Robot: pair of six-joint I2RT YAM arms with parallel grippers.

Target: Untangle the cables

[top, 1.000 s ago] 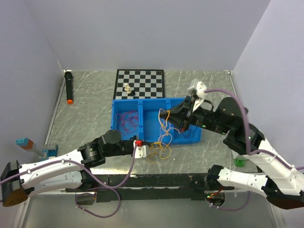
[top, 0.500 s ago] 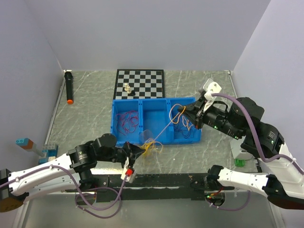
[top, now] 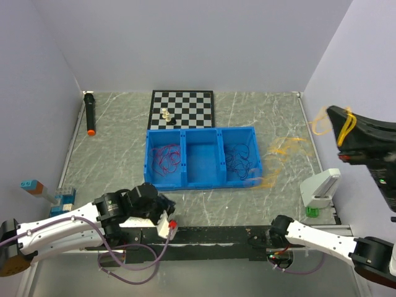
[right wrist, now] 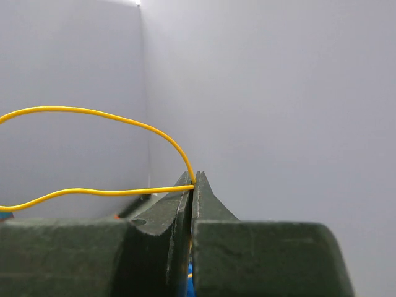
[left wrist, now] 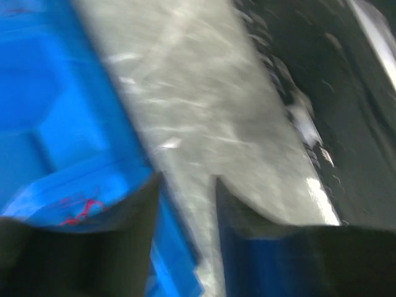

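A yellow cable (right wrist: 93, 192) is pinched at the very tip of my right gripper (right wrist: 195, 180), looping off to the left. From above, that gripper (top: 343, 127) is raised high at the right edge, and the yellow cable (top: 283, 150) trails down as a blur toward the blue bin (top: 185, 133). Red cables (top: 164, 158) lie in the bin's left compartment and dark ones (top: 240, 158) in its right one. My left gripper (top: 166, 207) sits low in front of the bin. Its wrist view is blurred: the left gripper (left wrist: 185, 185) is open over bare table beside the bin (left wrist: 49, 124).
A chessboard (top: 182, 108) with small pieces (top: 166, 114) lies behind the bin. A black marker with an orange tip (top: 90, 114) rests by the left wall. Toy blocks (top: 55, 195) sit at the front left, and a white and green object (top: 320, 192) at the front right.
My right gripper has swung up and to the right, pulling the yellow cable away from the bin. My left gripper has opened, let go of the wires and drawn back toward the near edge.
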